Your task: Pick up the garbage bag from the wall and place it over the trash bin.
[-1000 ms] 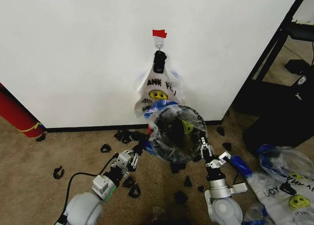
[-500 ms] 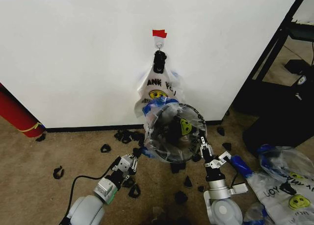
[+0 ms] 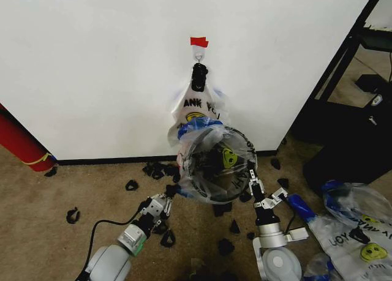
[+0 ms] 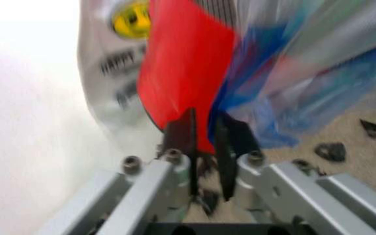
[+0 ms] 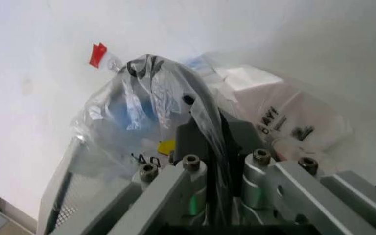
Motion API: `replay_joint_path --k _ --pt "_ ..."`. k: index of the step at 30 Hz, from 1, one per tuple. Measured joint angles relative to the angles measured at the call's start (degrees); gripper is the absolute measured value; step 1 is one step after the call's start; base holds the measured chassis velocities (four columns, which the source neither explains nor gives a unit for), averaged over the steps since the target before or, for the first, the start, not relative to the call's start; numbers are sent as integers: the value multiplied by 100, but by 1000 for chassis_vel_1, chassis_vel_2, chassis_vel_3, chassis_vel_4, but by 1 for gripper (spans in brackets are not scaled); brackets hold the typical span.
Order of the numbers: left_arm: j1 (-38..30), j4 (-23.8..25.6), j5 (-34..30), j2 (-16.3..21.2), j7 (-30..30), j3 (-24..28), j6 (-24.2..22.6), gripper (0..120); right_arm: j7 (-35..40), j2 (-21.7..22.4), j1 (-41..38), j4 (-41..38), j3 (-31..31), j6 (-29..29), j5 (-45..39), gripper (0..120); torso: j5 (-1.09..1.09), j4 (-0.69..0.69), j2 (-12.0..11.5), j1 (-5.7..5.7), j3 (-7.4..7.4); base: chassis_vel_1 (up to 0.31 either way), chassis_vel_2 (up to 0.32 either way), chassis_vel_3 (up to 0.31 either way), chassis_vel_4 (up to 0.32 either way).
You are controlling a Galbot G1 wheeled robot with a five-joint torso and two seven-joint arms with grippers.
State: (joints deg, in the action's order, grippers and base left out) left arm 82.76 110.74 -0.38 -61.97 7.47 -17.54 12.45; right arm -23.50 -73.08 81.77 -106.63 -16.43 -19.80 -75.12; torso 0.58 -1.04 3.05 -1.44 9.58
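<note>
So from where I'm standing, nearest to me are the two arms reaching down toward the trash bin [image 3: 215, 171], one on each side of it. The right gripper [image 3: 251, 179] sits just right of the bin's rim with its fingers pinched on a fold of the garbage bag [image 3: 211, 161]; in the right wrist view you can see film running down between the closed fingers [image 5: 195, 137]. The left gripper [image 3: 170, 192] is low on the bin's left, near the red base [image 4: 184, 73]. Its fingers look nearly pressed together, but that close-up is smeared and I honestly can't tell if any plastic is caught between them.

The bag itself is ballooned over the top of the bin, smiley and lettering showing through, blue edge bunched on the far-left side of the rim. It looks draped rather than seated.

If I were coaching: keep the right pinch firm and pull the film outward and down past the rim, not up, or it'll pop off. The left side needs a proper grab on the blue hem so both sides stretch evenly. Thin crinkly film tears or slips easily, so go slow.

Behind the bin, against the wall [image 3: 92, 60], the clipped bunch of bags [image 3: 197, 106] hangs from the hook under red tape [image 3: 199, 42]. Don't snag that.
</note>
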Motion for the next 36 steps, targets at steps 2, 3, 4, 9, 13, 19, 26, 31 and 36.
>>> replay_joint_path --k 2,3,4,9,13,19,26,31,36 --pt "8 -114 133 38 163 -87 367 26 108 3 -18 -23 0 34 -66 1 0 0 -1 0 0 0 0 0 0" --pt "5 -176 136 54 399 -152 629 31 205 9 -27 -52 -1 69 -109 1 0 1 0 0 0 0 0 0 0" --pt "5 -176 136 54 399 -152 629 31 205 9 -27 -52 -1 69 -109 1 0 1 0 0 0 0 0 0 0" --pt "-85 -494 -210 80 1960 -690 1621 51 623 68 -61 -162 -33 251 -323 1 0 0 0 0 0 0 0 0 0" --pt "-183 -775 -825 95 3151 -1163 1956 65 656 145 -95 -67 -75 279 -339 1 1 1 0 0 0 0 0 0 0" --pt "-411 -1093 -2307 181 3575 -1566 1968 85 -30 336 -118 396 -159 286 -130 1 0 1 0 0 1 0 0 0 0" --pt "-605 -98 -3292 288 2663 -1352 1046 100 -2631 648 -238 1432 -483 558 508 1 -1 -1 0 0 1 0 0 0 0" --pt "-648 -52 -2847 322 3167 -1346 1010 100 -3078 670 -313 1577 -488 627 720 1 -1 2 0 0 1 0 0 0 0" --pt "-649 -70 -2540 321 3581 -1316 997 100 -3176 681 -290 1598 -505 615 711 1 -1 0 0 0 0 0 0 0 0"
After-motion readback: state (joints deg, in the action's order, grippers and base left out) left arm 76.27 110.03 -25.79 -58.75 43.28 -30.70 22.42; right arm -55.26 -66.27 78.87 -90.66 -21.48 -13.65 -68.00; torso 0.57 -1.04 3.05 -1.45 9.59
